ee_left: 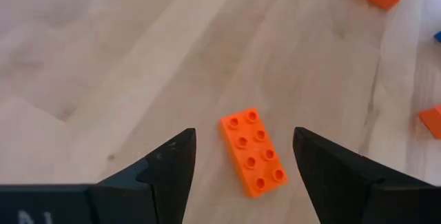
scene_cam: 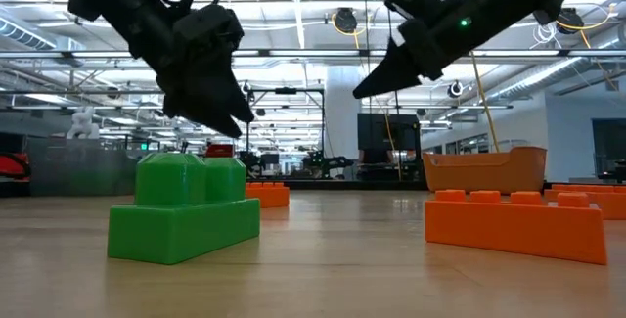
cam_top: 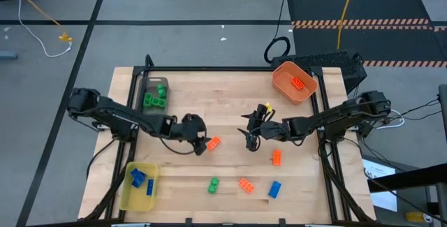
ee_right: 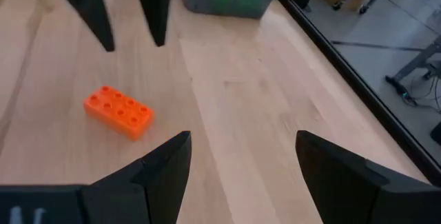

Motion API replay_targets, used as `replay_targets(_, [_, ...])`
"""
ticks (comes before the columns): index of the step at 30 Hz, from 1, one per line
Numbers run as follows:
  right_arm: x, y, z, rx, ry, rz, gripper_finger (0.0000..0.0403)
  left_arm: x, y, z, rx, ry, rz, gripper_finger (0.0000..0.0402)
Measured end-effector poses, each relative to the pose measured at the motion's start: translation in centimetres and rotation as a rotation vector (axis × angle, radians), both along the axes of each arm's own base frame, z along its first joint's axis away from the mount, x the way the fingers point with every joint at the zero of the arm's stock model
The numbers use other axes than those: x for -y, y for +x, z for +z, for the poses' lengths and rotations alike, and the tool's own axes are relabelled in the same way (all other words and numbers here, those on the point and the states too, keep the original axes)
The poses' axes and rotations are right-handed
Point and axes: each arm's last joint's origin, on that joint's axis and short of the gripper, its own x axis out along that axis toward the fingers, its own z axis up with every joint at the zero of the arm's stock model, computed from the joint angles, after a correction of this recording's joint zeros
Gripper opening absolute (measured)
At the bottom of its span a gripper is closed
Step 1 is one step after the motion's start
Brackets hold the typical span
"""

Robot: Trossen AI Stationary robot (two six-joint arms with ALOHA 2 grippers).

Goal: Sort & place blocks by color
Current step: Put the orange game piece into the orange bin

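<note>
My left gripper point(cam_top: 201, 142) point(ee_left: 244, 134) hangs open just above an orange block point(cam_top: 213, 143) point(ee_left: 253, 151). That block lies flat on the table, studs up, with one finger on either side and neither touching it. My right gripper point(cam_top: 252, 139) point(ee_right: 244, 138) is open over bare wood at mid-table. Its wrist view shows the same orange block point(ee_right: 118, 112). Loose on the table lie another orange block point(cam_top: 276, 157), a green block point(cam_top: 214, 184) point(scene_cam: 186, 205), a third orange block point(cam_top: 246, 184) point(scene_cam: 514, 225) and a blue block point(cam_top: 274, 188).
The orange bin point(cam_top: 295, 82) at the far right holds an orange block. The grey bin point(cam_top: 154, 94) at the far left holds green blocks. The yellow bin point(cam_top: 138, 185) at the near left holds blue blocks. Bare wood lies between the two grippers.
</note>
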Motion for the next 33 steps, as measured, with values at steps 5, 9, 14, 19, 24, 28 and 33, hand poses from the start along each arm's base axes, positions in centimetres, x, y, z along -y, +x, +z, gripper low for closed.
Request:
replay_targets(5, [0.3, -1.4, 0.4, 0.037, 0.027, -0.041, 0.0254, 0.9, 0.9, -2.3, -0.041, -0.010, -0.005, 0.0241])
replay_targets(9, [0.5, -2.5, 0.2, 0.084, 0.037, -0.045, 0.0254, 1.7, 2.0, -3.9, -0.020, -0.006, -0.032, 0.0241])
replay_targets(14, [0.7, -3.7, -0.4, 0.140, 0.061, -0.053, 0.0254, 2.0, 2.7, -6.0, -0.045, 0.011, -0.045, 0.0241])
replay_targets(19, [0.9, -4.3, -0.8, 0.178, 0.070, -0.055, 0.0254, 2.0, 2.9, -7.5, -0.081, 0.048, -0.036, 0.0241])
replay_targets(24, [1.0, -4.3, -1.0, 0.176, 0.067, -0.055, 0.0254, 2.0, 3.1, -7.9, -0.078, 0.089, -0.064, 0.0234])
replay_targets(28, [1.0, -4.3, -1.0, 0.165, 0.059, -0.040, 0.0254, 2.0, 3.5, -7.4, -0.070, 0.136, -0.117, 0.0177])
replay_targets(33, [0.6, -3.9, -1.2, 0.159, 0.100, 0.087, 0.0254, 2.1, 5.5, -5.6, -0.006, 0.193, -0.211, 0.0140])
